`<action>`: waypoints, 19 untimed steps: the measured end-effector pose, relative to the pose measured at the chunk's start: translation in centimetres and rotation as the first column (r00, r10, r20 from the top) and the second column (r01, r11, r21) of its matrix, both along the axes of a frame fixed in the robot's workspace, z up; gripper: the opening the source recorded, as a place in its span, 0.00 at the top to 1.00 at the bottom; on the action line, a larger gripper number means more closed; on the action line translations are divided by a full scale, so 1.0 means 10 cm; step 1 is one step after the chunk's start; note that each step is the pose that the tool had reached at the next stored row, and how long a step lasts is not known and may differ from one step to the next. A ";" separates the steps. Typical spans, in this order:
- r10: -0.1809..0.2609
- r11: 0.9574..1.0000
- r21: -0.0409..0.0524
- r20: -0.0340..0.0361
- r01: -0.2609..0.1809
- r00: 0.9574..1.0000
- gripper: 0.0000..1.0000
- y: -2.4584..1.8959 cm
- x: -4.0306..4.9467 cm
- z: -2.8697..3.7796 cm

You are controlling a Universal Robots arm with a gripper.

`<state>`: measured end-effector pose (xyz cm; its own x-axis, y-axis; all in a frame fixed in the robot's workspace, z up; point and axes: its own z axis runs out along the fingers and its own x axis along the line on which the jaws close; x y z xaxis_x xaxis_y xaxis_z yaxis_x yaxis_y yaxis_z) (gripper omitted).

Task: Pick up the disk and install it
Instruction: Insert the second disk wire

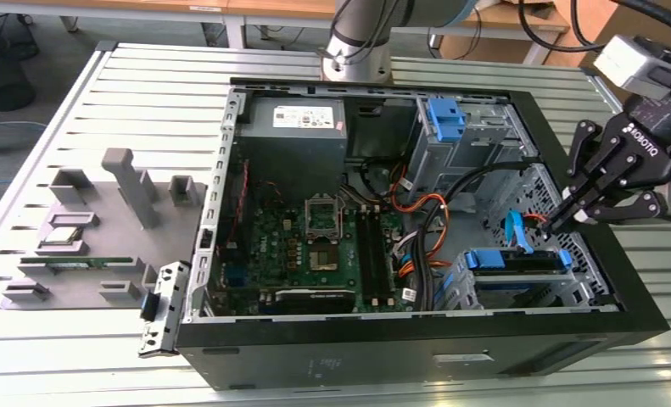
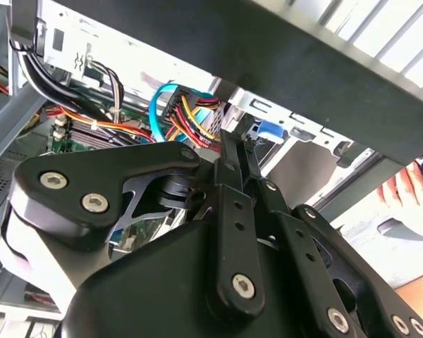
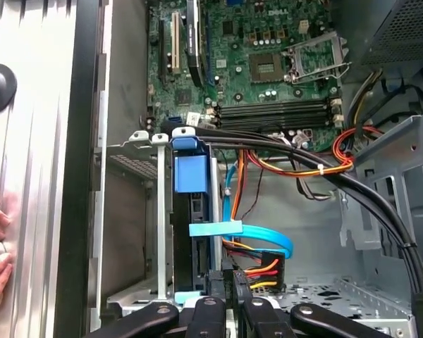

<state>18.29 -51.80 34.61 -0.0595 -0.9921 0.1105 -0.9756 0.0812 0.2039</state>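
Gripper (image 1: 561,219) fingers seemingly pinched together empty, beside blue-railed disk (image 3: 194,211) seated in case bay.

Blk gripper (image 1: 564,222); disk (image 3: 192,211) w/ blue rails; green motherboard (image 1: 312,246).

Cable bundle (image 3: 317,169) beside drive cage (image 3: 158,211), open floor (image 3: 381,296) beyond.

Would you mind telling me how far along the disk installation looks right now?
The disk, blue rails on its sides, already stands on edge in its metal bay inside the computer case. The gripper hangs over the case's edge beside that bay, fingers together and holding nothing. Whether the disk is fully seated is unclear.
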 end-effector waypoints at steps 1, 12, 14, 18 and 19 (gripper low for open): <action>0.000 1.000 0.000 0.009 0.000 1.000 0.84 -0.001 -0.020 -0.001; 0.000 1.000 0.004 0.087 -0.001 0.996 0.84 -0.037 -0.171 -0.013; 0.001 1.000 0.005 0.093 -0.002 0.996 0.84 -0.046 -0.194 -0.014; 0.004 1.000 0.010 0.111 -0.005 0.994 0.84 -0.058 -0.224 -0.019; 0.005 1.000 0.011 0.119 -0.006 0.993 0.84 -0.058 -0.227 -0.019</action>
<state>16.03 -52.38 34.41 -0.0663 -0.9936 0.0917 -0.9934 0.0744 0.0877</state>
